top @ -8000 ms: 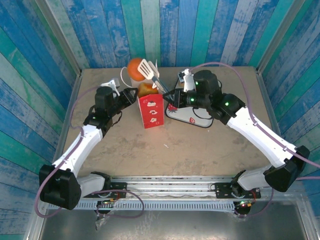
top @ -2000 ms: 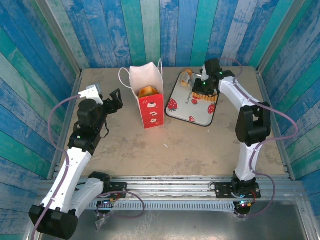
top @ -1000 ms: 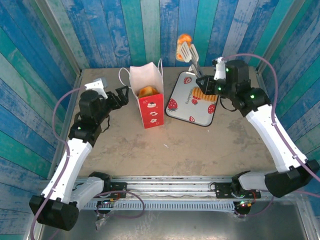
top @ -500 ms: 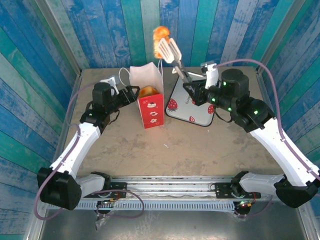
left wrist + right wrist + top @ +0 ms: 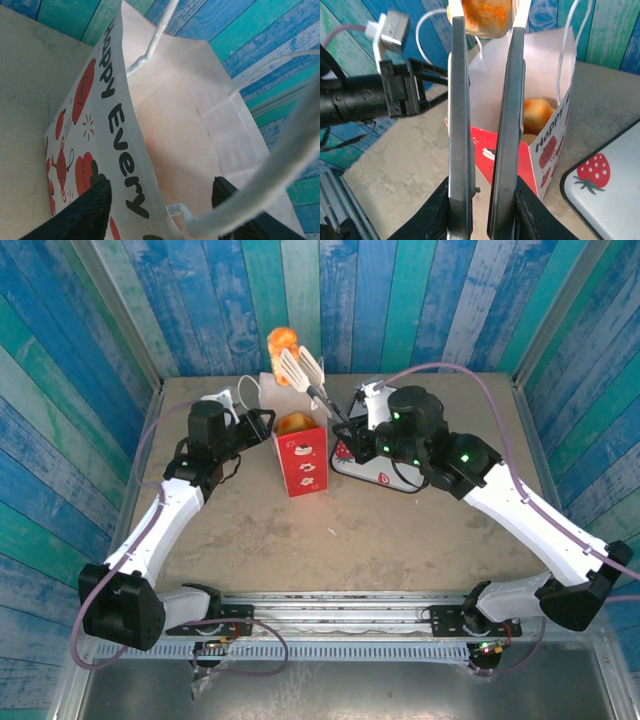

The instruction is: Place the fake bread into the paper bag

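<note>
The paper bag (image 5: 300, 465) stands upright at mid-table, white above, red below, with fake bread (image 5: 293, 422) inside. My right gripper (image 5: 350, 435) is shut on metal tongs (image 5: 305, 370) that pinch one golden pastry (image 5: 281, 340) high above the bag's far side. From the right wrist, the tong arms (image 5: 460, 125) run up from my gripper (image 5: 482, 200) to the pastry (image 5: 485, 15), above the bag (image 5: 545, 145), which holds bread (image 5: 538, 110). My left gripper (image 5: 262, 420) straddles the bag's left rim. Its fingers (image 5: 95, 205) stand apart on either side of the wall (image 5: 115, 125).
The white strawberry-print tray (image 5: 385, 478) lies just right of the bag, partly under my right arm, and its corner (image 5: 600, 185) shows from the right wrist. Blue-green plank walls close the table's back and sides. Bare tabletop lies in front of the bag.
The right arm has swung the tongs and pastry leftward from over the tray to above the bag. The left gripper has reached the bag's rim and its jaws have narrowed.
</note>
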Tool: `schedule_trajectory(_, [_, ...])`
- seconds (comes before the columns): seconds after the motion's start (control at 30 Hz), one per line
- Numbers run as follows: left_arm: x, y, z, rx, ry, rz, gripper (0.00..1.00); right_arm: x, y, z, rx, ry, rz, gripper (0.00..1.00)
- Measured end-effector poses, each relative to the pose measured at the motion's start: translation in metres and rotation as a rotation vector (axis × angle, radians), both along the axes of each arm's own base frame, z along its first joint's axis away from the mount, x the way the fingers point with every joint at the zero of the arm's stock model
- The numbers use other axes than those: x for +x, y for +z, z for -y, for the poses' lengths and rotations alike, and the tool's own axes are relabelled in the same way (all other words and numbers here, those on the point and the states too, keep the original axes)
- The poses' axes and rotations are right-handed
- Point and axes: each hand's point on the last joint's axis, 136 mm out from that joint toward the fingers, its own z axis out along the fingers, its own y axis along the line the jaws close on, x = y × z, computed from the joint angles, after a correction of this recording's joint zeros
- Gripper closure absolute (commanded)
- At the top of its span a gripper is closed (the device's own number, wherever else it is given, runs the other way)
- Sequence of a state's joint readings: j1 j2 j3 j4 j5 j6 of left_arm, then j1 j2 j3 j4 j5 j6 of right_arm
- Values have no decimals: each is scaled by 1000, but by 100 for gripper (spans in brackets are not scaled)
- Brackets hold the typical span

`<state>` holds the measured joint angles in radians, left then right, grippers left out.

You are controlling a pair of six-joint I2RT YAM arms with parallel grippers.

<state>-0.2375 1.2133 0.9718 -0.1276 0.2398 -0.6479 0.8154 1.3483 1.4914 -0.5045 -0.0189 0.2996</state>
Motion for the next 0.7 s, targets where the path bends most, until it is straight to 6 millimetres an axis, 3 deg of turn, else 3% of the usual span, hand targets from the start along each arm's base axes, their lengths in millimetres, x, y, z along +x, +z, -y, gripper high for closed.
schedule_trajectory(0.33, [0, -7, -4, 26, 13, -5, 59, 4, -38, -4, -97, -32, -93, 99])
schedule_trajectory(0.7, [0, -14, -6, 36, 26, -12, 60, -11, -61, 5, -180, -31, -184, 99])
